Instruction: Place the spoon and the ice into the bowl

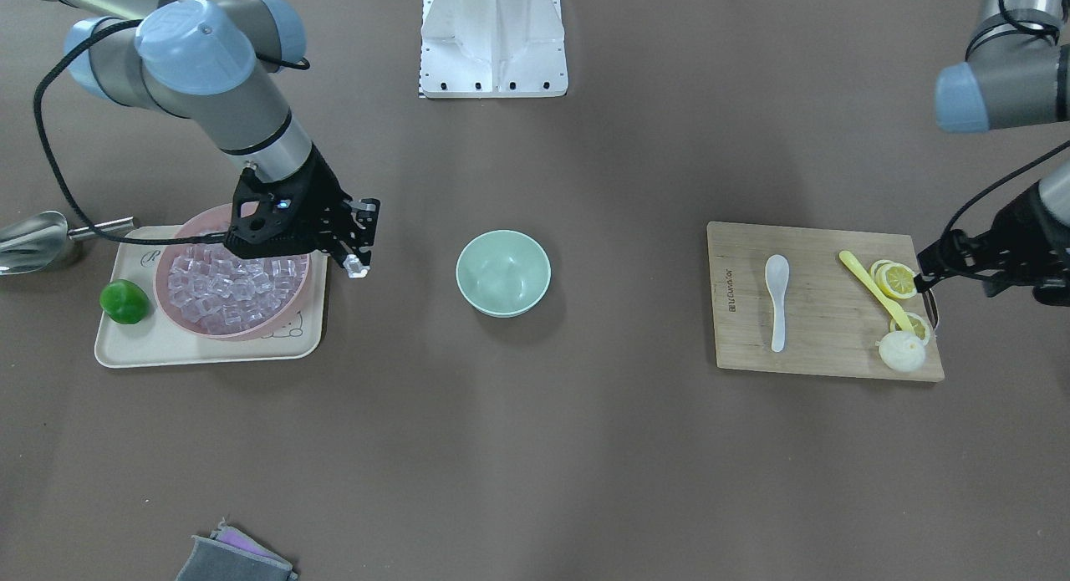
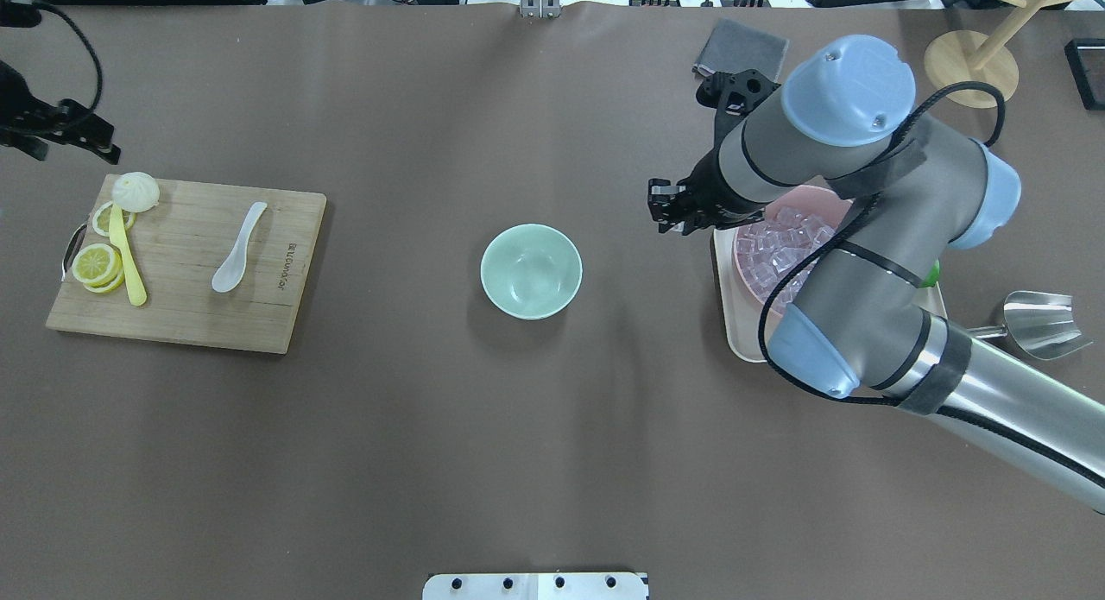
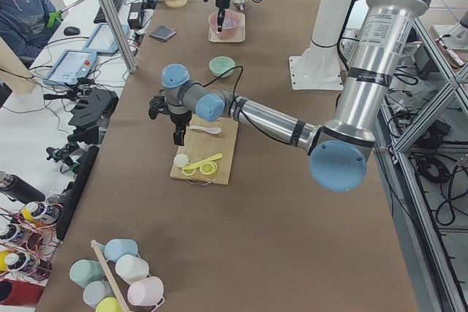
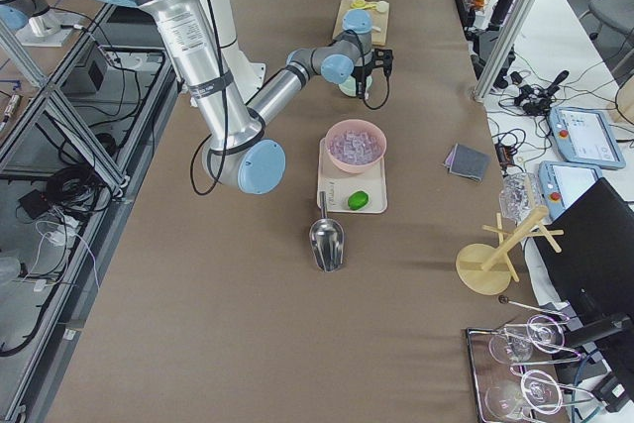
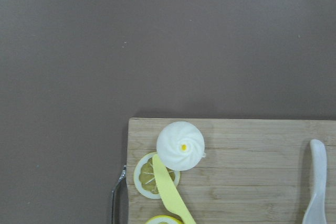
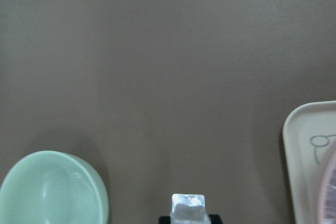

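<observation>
The right gripper pinches the ice above bare table, between the pink bowl and the bowl. The spoon lies on the cutting board, at the robot's left. The left gripper hovers beside the lemon slices; its fingers are spread

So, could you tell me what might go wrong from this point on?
1. The ice is pinched only at the tips of the right end effector, over bare table short of the bowl; being slick, it may slip out before arriving.
2. The spoon lies flat on the cutting board, with the yellow utensil and lemon slices between it and the left end effector, which could knock them.
</observation>
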Robot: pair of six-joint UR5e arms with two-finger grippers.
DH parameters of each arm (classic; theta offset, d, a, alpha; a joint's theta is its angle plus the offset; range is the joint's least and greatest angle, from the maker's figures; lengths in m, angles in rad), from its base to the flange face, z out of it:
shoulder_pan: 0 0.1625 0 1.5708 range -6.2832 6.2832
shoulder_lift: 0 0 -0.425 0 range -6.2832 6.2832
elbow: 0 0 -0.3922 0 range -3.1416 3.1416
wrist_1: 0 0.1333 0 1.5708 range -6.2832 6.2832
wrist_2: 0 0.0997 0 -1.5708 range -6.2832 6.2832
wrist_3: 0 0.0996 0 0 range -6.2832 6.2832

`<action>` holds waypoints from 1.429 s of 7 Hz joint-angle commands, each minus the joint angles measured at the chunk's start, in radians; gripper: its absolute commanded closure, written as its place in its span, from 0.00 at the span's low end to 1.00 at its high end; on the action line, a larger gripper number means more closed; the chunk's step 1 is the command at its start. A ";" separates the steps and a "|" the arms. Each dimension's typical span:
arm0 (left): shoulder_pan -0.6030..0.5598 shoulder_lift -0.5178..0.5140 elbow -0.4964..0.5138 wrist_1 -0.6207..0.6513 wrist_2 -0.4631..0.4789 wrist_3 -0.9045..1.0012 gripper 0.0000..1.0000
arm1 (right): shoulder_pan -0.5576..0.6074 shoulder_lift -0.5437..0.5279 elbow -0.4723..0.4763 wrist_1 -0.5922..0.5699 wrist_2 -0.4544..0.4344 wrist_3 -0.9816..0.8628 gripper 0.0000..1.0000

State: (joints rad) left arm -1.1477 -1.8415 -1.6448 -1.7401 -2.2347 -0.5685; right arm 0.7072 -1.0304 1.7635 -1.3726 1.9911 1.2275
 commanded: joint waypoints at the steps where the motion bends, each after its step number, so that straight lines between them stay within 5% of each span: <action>1: 0.142 -0.025 0.020 -0.060 0.093 -0.079 0.04 | -0.102 0.119 -0.077 0.012 -0.142 0.108 1.00; 3: 0.201 -0.039 0.065 -0.123 0.096 -0.109 0.05 | -0.179 0.206 -0.184 0.062 -0.254 0.164 1.00; 7: 0.218 -0.067 0.141 -0.176 0.096 -0.110 0.06 | -0.195 0.228 -0.256 0.132 -0.268 0.199 1.00; 8: 0.226 -0.071 0.158 -0.177 0.096 -0.110 0.07 | -0.193 0.227 -0.256 0.130 -0.268 0.195 0.91; 9: 0.238 -0.074 0.157 -0.183 0.096 -0.120 0.07 | -0.193 0.228 -0.250 0.132 -0.268 0.195 0.68; 10: 0.247 -0.074 0.158 -0.183 0.096 -0.120 0.09 | -0.193 0.228 -0.246 0.132 -0.268 0.198 0.01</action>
State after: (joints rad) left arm -0.9119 -1.9144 -1.4895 -1.9209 -2.1384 -0.6854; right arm 0.5138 -0.8028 1.5129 -1.2414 1.7227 1.4231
